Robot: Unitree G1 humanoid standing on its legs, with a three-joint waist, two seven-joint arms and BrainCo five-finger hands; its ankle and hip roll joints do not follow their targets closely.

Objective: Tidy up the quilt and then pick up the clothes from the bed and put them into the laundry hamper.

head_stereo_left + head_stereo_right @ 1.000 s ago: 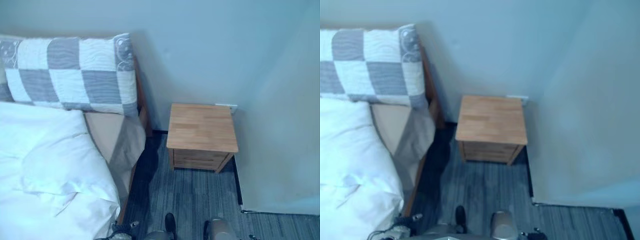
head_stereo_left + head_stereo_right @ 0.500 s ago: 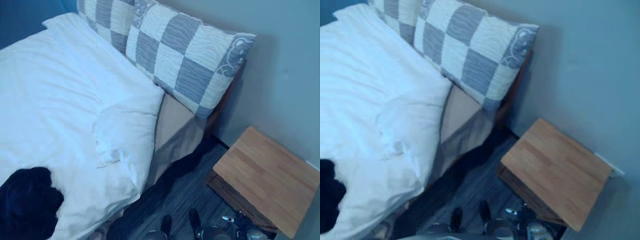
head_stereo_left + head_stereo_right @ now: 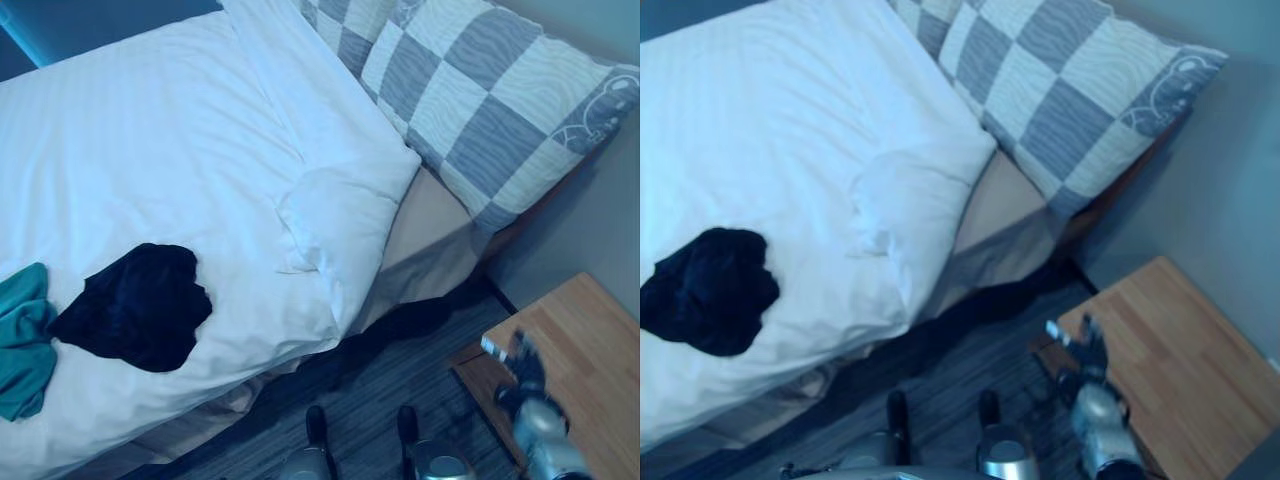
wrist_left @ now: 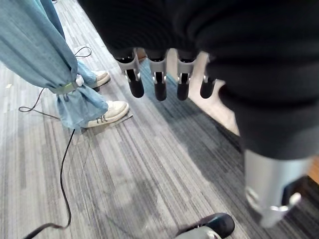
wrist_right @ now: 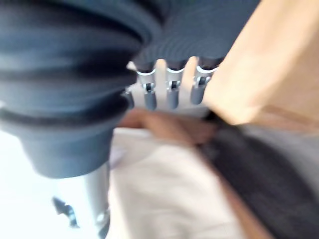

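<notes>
A white quilt (image 3: 150, 150) covers the bed, its corner near the pillows folded back and rumpled over a beige sheet (image 3: 425, 225). A black garment (image 3: 135, 305) lies bunched on the quilt near the bed's near edge. A teal garment (image 3: 20, 345) lies to its left, at the edge of the eye views. My right hand (image 3: 527, 372) is raised beside the bed, over the nightstand's edge, with its fingers (image 5: 172, 94) straight and nothing in it. My left hand (image 4: 157, 84) hangs over the floor, fingers relaxed and empty.
Two grey-and-white checked pillows (image 3: 500, 100) lean at the head of the bed. A wooden nightstand (image 3: 580, 350) stands by the wall to the right of the bed. A person in jeans (image 4: 45, 55) and white shoes (image 4: 112, 112) stands on the striped carpet to my left.
The camera has swung left towards the bed, bringing the black and teal garments into view. My right hand has come up into view by the nightstand.
</notes>
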